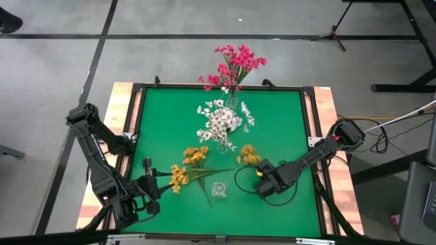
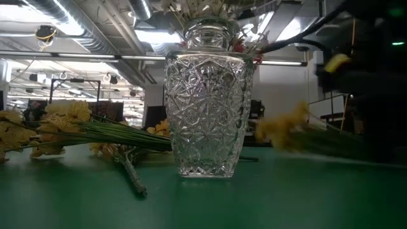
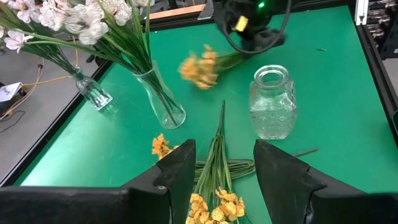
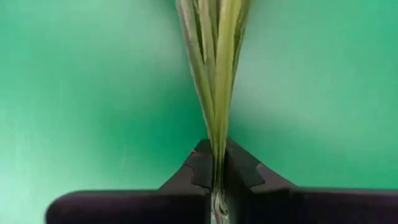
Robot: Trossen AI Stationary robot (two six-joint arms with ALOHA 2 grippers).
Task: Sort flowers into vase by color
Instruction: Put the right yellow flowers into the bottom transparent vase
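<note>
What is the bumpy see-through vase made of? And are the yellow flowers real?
The empty vase looks like clear cut glass: you see through it, and its star-patterned facets sparkle. It could be molded plastic, though. The yellow flowers held by the right gripper look artificial: their stiff, even green stems suggest plastic, with perhaps fabric petals. I can't be sure.

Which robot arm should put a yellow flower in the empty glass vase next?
Probably the right. The right gripper is already shut on a yellow sprig, close beside the empty cut-glass vase. The left gripper is open, with other yellow flowers lying loose on the green mat.
</note>
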